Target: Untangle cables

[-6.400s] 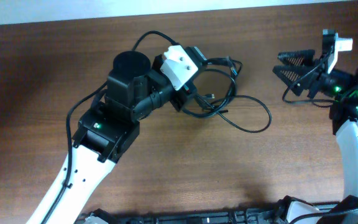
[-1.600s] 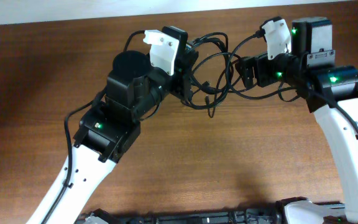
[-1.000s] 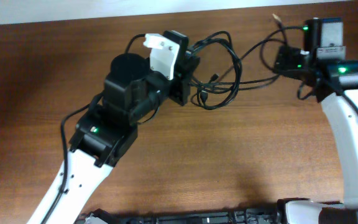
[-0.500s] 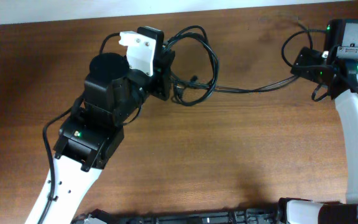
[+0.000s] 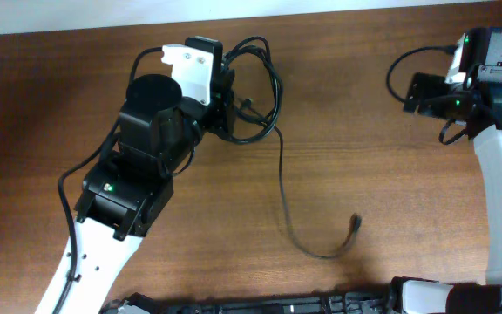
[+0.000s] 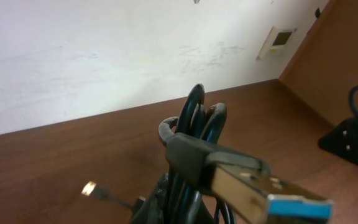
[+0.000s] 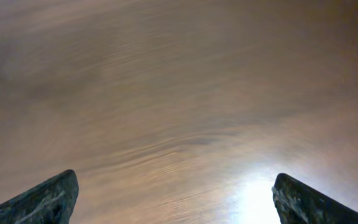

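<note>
Overhead view: we now see one thin black cord (image 5: 283, 196) freed; right gripper (image 5: 415, 92) spread, left gripper (image 5: 228, 98) pinching the black cable bundle (image 5: 267, 77).

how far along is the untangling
Done: one cable trails loose from the bundle across the table, plug free. In hand: left gripper is shut on the looped bundle. Left: separating those loops; right gripper is open, holding nothing.
</note>
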Tool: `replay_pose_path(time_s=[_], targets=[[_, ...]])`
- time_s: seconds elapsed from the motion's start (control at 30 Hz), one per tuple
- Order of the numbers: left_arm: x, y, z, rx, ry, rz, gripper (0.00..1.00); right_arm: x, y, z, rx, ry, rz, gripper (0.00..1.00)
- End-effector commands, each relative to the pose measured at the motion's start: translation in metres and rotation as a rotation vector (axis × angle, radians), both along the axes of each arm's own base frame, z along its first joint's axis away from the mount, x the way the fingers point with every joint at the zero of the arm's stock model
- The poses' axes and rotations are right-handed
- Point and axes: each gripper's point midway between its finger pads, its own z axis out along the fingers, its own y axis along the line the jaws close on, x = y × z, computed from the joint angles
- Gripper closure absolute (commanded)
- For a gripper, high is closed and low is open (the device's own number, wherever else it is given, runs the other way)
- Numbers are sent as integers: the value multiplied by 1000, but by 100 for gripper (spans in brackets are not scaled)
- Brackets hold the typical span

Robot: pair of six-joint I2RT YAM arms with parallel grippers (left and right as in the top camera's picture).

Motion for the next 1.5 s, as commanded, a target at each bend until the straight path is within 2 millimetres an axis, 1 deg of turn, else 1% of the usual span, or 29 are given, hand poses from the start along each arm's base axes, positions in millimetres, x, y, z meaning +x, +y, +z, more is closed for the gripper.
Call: replay_pose_path(time_s=[0.0, 0.03, 0.07, 0.13, 0.2, 0.23, 0.3, 0.47, 0.57, 0.6, 0.63, 0.77, 0.83, 0.93, 0.97, 1.07, 1.13, 1.2, 1.23, 1.3, 1.33, 1.4, 1.47], targets=[[-7, 2, 19, -16, -47, -23, 100, 2, 64, 9, 167, -59, 441, 1], [-7, 1, 19, -16, -47, -25, 100, -1, 79, 13, 205, -83, 544, 1], [-7, 1, 19, -16, -46, -26, 100, -2, 89, 17, 231, -105, 608, 1], [-8, 0, 18, -19, -44, -36, 100, -4, 102, 22, 257, -135, 681, 1], [-12, -5, 19, -29, -41, -71, 100, -4, 112, 26, 261, -152, 717, 1], [-13, -9, 19, -35, -39, -94, 100, -4, 121, 28, 261, -159, 745, 1], [-14, -12, 17, -37, -32, -110, 100, -4, 130, 29, 259, -165, 772, 1], [-15, -23, 10, -45, -4, -170, 100, -4, 166, 37, 261, -205, 883, 1], [-14, -24, 8, -43, 1, -171, 100, -5, 185, 46, 298, -250, 948, 0], [-14, -24, 8, -43, 1, -170, 100, -7, 191, 51, 328, -271, 975, 2], [-14, -24, 8, -43, 1, -170, 100, -8, 196, 55, 351, -287, 995, 3], [-15, -25, 8, -45, 3, -178, 100, -16, 213, 73, 462, -356, 1079, 12], [-17, -27, 8, -50, 3, -192, 100, -22, 222, 83, 522, -391, 1126, 12], [-24, -38, 16, -79, -15, -266, 100, -24, 225, 88, 547, -406, 1145, 14], [-25, -41, 18, -83, -23, -274, 100, -24, 225, 88, 548, -407, 1147, 16], [-27, -44, 22, -89, -39, -283, 100, -24, 225, 88, 547, -408, 1147, 19], [-28, -47, 24, -91, -45, -292, 100, -24, 225, 89, 545, -411, 1148, 23], [-31, -50, 24, -93, -49, -302, 100, -23, 225, 89, 541, -418, 1150, 36], [-31, -50, 24, -92, -49, -301, 100, -22, 225, 90, 539, -421, 1151, 39], [-30, -50, 24, -91, -48, -299, 100, -22, 225, 90, 538, -423, 1152, 50], [-30, -50, 24, -91, -47, -299, 100, -22, 225, 90, 537, -424, 1152, 53], [-30, -50, 23, -91, -46, -299, 100, -22, 225, 90, 537, -424, 1152, 60], [-29, -50, 23, -91, -46, -299, 100, -22, 225, 90, 537, -424, 1152, 74]])
